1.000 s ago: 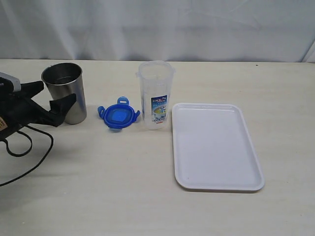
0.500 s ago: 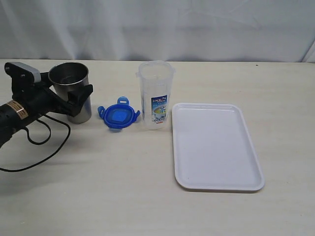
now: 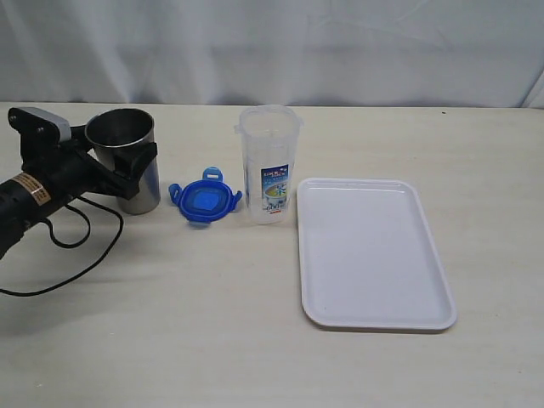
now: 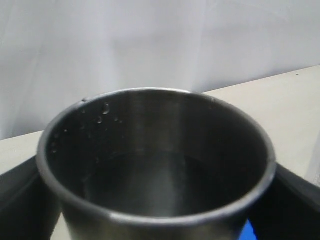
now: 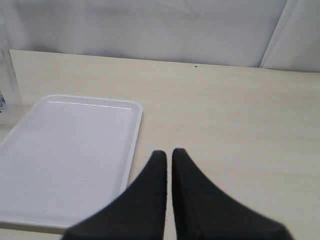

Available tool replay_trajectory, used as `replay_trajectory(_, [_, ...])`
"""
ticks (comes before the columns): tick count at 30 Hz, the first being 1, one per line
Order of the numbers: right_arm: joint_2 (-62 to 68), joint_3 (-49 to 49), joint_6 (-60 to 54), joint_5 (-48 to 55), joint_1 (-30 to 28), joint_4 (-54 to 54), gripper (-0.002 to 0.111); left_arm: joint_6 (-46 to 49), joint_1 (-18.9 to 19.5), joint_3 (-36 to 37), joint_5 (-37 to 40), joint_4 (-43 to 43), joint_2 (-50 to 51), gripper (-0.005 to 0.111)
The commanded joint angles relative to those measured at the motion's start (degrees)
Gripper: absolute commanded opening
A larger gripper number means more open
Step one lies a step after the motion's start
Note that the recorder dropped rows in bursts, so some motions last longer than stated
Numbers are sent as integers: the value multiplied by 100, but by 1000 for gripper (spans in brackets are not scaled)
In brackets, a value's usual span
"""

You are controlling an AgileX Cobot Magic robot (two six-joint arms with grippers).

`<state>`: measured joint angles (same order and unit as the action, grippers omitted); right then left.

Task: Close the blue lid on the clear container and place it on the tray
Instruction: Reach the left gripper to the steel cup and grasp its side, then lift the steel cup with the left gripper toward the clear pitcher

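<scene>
The blue lid (image 3: pixel 204 201) lies flat on the table just left of the clear container (image 3: pixel 269 161), which stands upright and uncovered at the tray's far left corner. The white tray (image 3: pixel 374 251) holds nothing. My left gripper (image 3: pixel 119 146) straddles a steel cup (image 3: pixel 129 170) left of the lid, one finger pressed on each side of it. In the left wrist view the cup (image 4: pixel 155 165) fills the space between the dark fingers (image 4: pixel 295 200). My right gripper (image 5: pixel 169 152) is shut on nothing, above the table beside the tray (image 5: pixel 65 155).
A black cable (image 3: pixel 59 255) trails over the table from the left arm. A white curtain (image 3: pixel 272 42) hangs behind the table's far edge. The right arm is out of the exterior view.
My left gripper has moved right and up to the steel cup, and its fingers now enclose it. The cup has shifted slightly right. Lid, container and tray have not moved.
</scene>
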<state>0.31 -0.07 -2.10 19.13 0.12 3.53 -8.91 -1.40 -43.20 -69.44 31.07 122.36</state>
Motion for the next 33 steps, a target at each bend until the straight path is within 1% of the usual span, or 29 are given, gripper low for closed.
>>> replay_trajectory(1, [-31,7,-2,17,4,-10,4,-182,-33,-48,313,10,9,41])
replay_trajectory(5, [-31,7,-2,17,4,-10,4,-338,-33,-48,663,142,9,-1])
replay_trajectory(9, [-31,7,-2,17,4,-10,4,-325,-33,-48,653,142,9,0])
replay_trajectory(14, [-31,7,-2,17,4,-10,4,-584,-33,-48,489,174,9,0])
replay_trajectory(20, [-31,7,-2,17,4,-10,4,-572,-33,-48,-52,292,-24,0])
replay_trajectory(31, [-31,7,-2,17,4,-10,4,-550,-67,-48,-52,268,-509,0])
replay_trajectory(33, [-31,7,-2,17,4,-10,4,-550,-114,-60,152,242,-687,0])
